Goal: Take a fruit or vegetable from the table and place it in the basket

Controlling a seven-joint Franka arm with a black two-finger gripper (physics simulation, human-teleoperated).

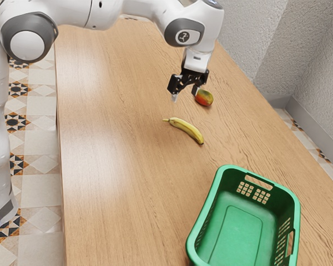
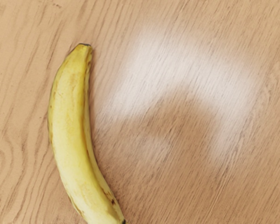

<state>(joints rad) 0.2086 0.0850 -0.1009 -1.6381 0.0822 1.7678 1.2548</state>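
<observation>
so gripper [image 1: 185,96] is hanging over table [image 1: 111,183], fingers spread pretty wide, nothing in grip. banana [image 1: 187,131] lying on wood near it, curved, kinda freckly up close. mango [image 1: 204,98] sits right by one finger, can't tell if touching. green basket [image 1: 196,238] well apart from both fruits, toward exterior view's right.

Beside the wood-grained table [image 1: 111,183], glossed by pale light, patterned tiles [image 1: 41,221] are laid and textured grey walls [image 1: 299,52] are raised.
</observation>
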